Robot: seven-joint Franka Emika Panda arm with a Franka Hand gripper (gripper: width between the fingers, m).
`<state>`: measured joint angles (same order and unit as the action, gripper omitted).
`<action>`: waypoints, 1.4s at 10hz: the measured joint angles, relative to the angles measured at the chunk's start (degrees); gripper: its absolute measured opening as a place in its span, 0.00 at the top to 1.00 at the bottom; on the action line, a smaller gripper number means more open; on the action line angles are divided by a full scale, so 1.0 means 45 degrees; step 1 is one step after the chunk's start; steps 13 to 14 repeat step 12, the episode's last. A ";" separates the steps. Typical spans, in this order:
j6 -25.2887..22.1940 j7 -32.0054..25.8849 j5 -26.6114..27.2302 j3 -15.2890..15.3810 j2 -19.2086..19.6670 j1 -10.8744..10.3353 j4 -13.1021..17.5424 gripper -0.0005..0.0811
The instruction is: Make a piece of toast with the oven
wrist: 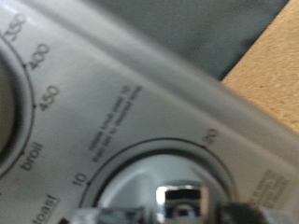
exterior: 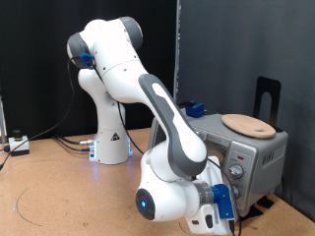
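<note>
The silver oven point(exterior: 258, 155) stands at the exterior view's right, with its knob panel facing the arm. My gripper point(exterior: 232, 187) is low at that panel, right against the lower knobs. The wrist view is a blurred close-up of the panel: a temperature scale reading 350, 400, 450, broil and toast, and a timer scale with 10 and 20 around a shiny knob point(wrist: 180, 199). Dark blurred finger shapes point(wrist: 235, 211) sit beside that knob at the picture's edge. The piece of toast is out of view. I cannot see into the oven.
A round light wooden plate point(exterior: 248, 125) lies on top of the oven. A black stand point(exterior: 268, 94) rises behind it. The arm's white base point(exterior: 110, 138) stands on the brown table with cables point(exterior: 39, 140) at the exterior view's left.
</note>
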<state>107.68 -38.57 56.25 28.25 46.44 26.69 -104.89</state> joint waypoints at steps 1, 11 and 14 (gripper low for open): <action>0.0045 0.0014 -0.0040 -0.0035 0.0000 0.0000 0.0042 0.84; -0.2563 0.2272 -0.1330 -0.0860 -0.0829 0.0942 0.0529 0.01; -0.2976 0.2622 -0.1471 -0.0977 -0.0952 0.1106 0.0716 0.00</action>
